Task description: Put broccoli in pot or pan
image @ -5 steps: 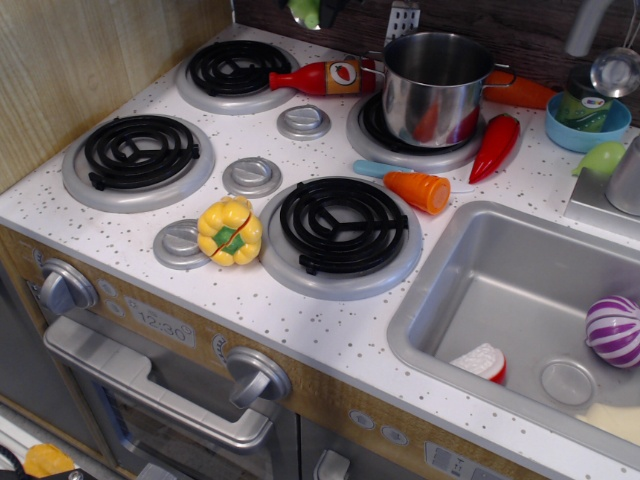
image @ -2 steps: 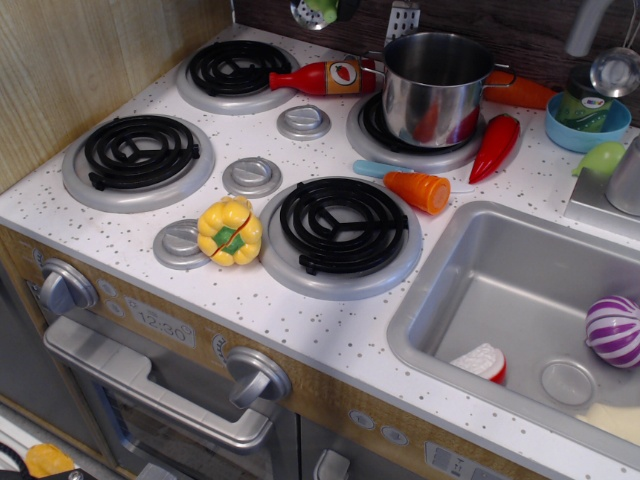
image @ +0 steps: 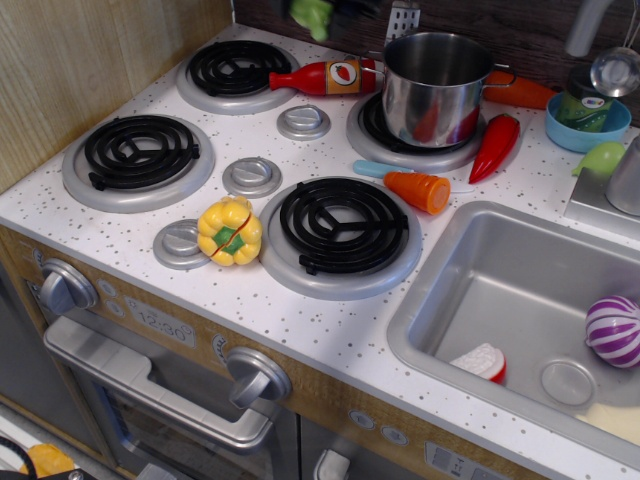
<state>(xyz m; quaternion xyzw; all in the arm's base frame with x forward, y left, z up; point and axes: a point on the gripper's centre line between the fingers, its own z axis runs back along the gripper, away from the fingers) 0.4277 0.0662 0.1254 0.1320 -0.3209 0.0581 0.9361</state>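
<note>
Shiny stainless steel marks the pot (image: 432, 88), which stands upright on the back right burner (image: 415, 135) of a toy stove set into a white speckled desk (image: 300, 320). Up and to the left of the pot, at the very top edge of the view, a blurred light-green broccoli (image: 311, 15) hangs in the air above the desk, well apart from the pot's rim. The gripper (image: 335, 10) beside it shows only as a dark smear, so whether its jaws are clamped on the broccoli cannot be told. Just left of the pot lies a red ketchup bottle (image: 325, 77) on its side. In front of the pot lies an orange carrot (image: 420, 190). Well to the front left of the pot sits a yellow pepper (image: 229, 231).
</note>
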